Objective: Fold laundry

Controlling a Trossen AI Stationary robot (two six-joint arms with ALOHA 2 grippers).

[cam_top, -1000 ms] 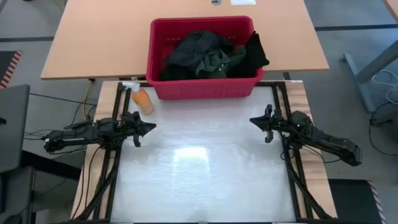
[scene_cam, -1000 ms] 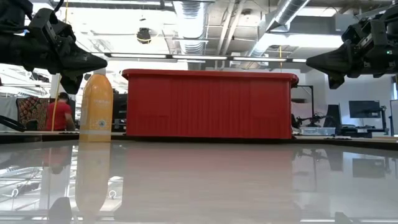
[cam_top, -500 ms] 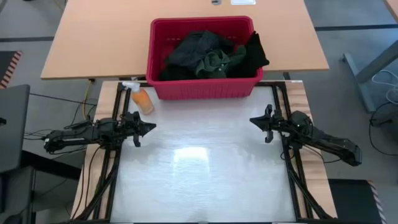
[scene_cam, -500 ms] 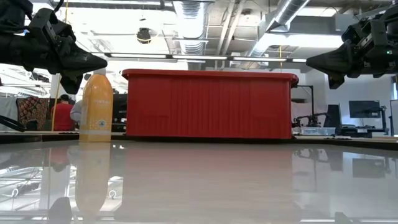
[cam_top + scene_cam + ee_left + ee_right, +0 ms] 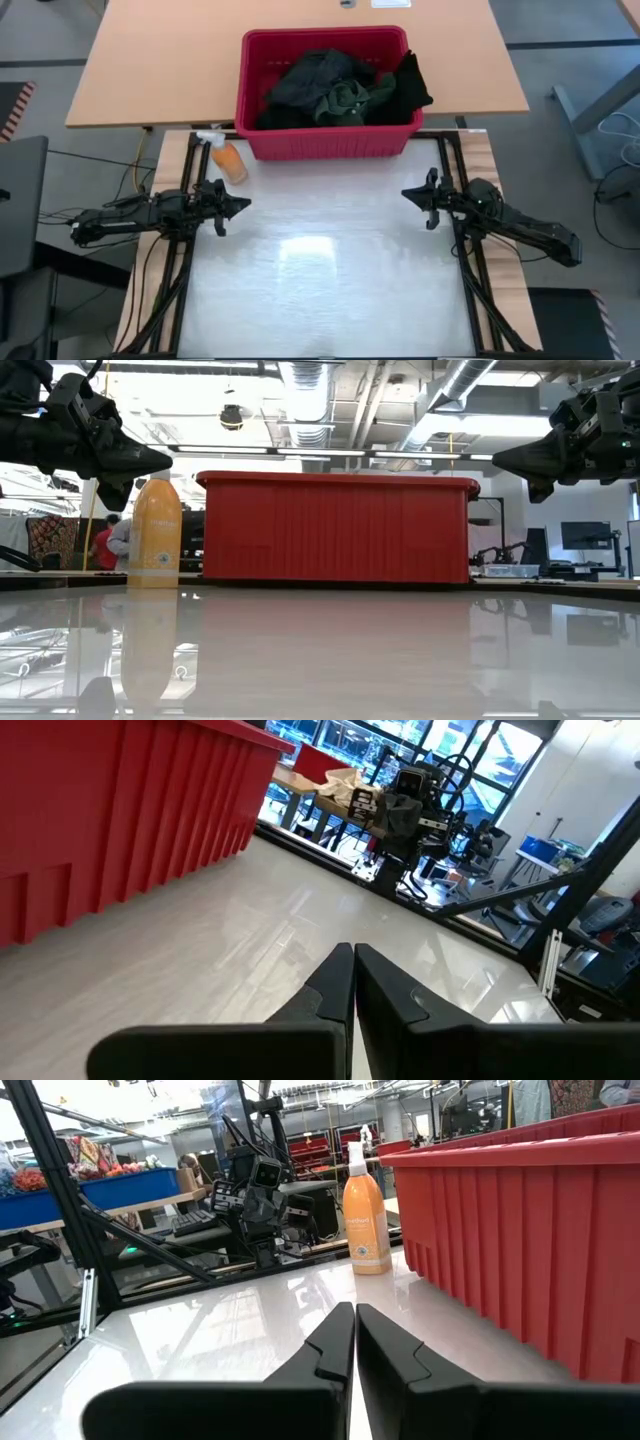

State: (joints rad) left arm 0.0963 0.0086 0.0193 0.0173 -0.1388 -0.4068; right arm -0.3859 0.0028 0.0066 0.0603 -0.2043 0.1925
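1. My left gripper hovers above the white table, fingers pressed together, holding nothing.
2. My right gripper hovers opposite it, fingers also closed and empty.
3. The laundry lies heaped in the red basket, beyond both grippers.
4. An orange spray bottle stands just ahead of my left gripper, beside the basket.
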